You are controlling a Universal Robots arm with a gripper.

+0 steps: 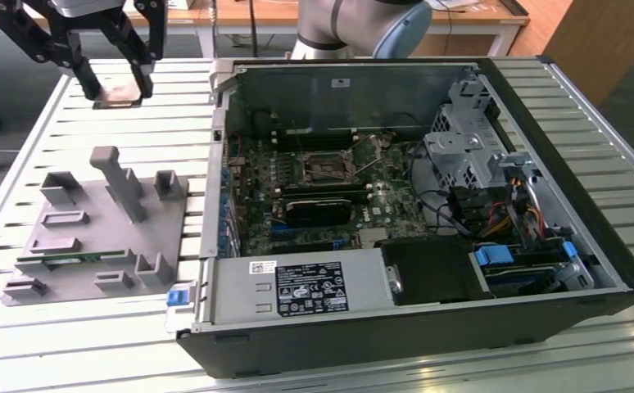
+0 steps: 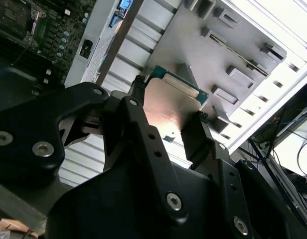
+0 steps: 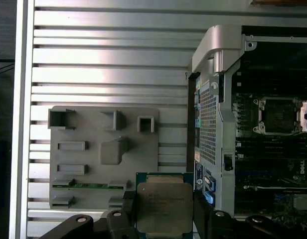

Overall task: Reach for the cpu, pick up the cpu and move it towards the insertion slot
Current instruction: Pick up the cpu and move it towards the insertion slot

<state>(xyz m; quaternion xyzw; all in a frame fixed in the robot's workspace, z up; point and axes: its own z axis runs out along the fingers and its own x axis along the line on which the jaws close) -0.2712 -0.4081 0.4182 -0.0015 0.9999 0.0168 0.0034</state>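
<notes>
While the gripper [image 1: 117,88] hangs above the slatted metal table [image 1: 131,135], it sits outside the open computer case [image 1: 382,348], off the case's wall on the exterior view's left and near that wall's far corner; its two black fingers [image 3: 127,206] are drawn in only as far as the chip's width and press on opposite edges of the cpu [image 1: 118,101]; the cpu is lifted clear of the table and lies flat between them. In the first wrist view the gripper [image 3: 163,199] holds the cpu [image 3: 163,211] with its silver top towards the camera, a green rim showing along one edge; in the second wrist view the gripper [image 2: 169,99] carries the cpu [image 2: 168,107] seen from an angle, one finger [image 2: 193,139] against its side.

The insertion slot [image 1: 325,165] lies inside the case on the motherboard, a silvery frame around a dark centre, well apart from the cpu, with the case wall between them; the first wrist view shows the slot [image 3: 276,115] past the case's silver corner bracket [image 3: 213,45].

A grey plastic fixture [image 1: 88,237] rests on the table just beside the case, on the same outer side as the gripper; a narrow green memory stick [image 1: 71,260] lies in one of its recesses, on the side away from the case.
</notes>
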